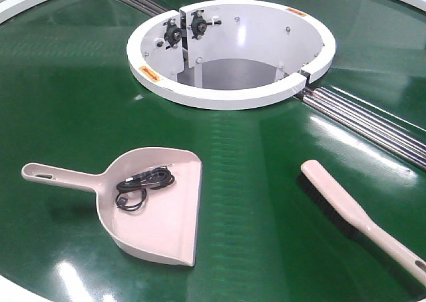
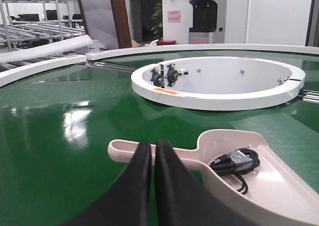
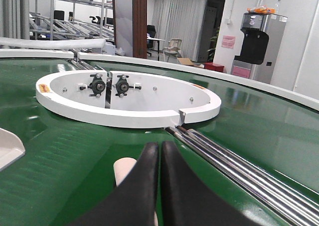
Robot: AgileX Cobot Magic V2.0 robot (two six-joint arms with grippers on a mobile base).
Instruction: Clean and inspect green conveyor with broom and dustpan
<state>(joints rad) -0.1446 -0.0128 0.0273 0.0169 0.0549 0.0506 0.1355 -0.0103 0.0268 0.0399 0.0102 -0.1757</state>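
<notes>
The pale pink dustpan (image 1: 156, 215) lies on the green conveyor (image 1: 66, 102) at the front left, handle pointing left, with a coiled black cable (image 1: 143, 182) inside it. The pink broom (image 1: 359, 219) lies at the front right, black bristles on its left edge. No gripper shows in the front view. In the left wrist view my left gripper (image 2: 153, 145) is shut and empty, in front of the dustpan (image 2: 269, 186) handle. In the right wrist view my right gripper (image 3: 160, 145) is shut and empty, with the broom (image 3: 123, 167) tip just left of it.
The white ring opening (image 1: 226, 99) sits behind both tools in the belt's middle. Steel roller rods (image 1: 373, 119) run from the ring to the right, beyond the broom. The conveyor's white outer rim (image 2: 45, 66) curves at the far left. A dustpan corner (image 3: 7, 149) shows at the right wrist view's left edge.
</notes>
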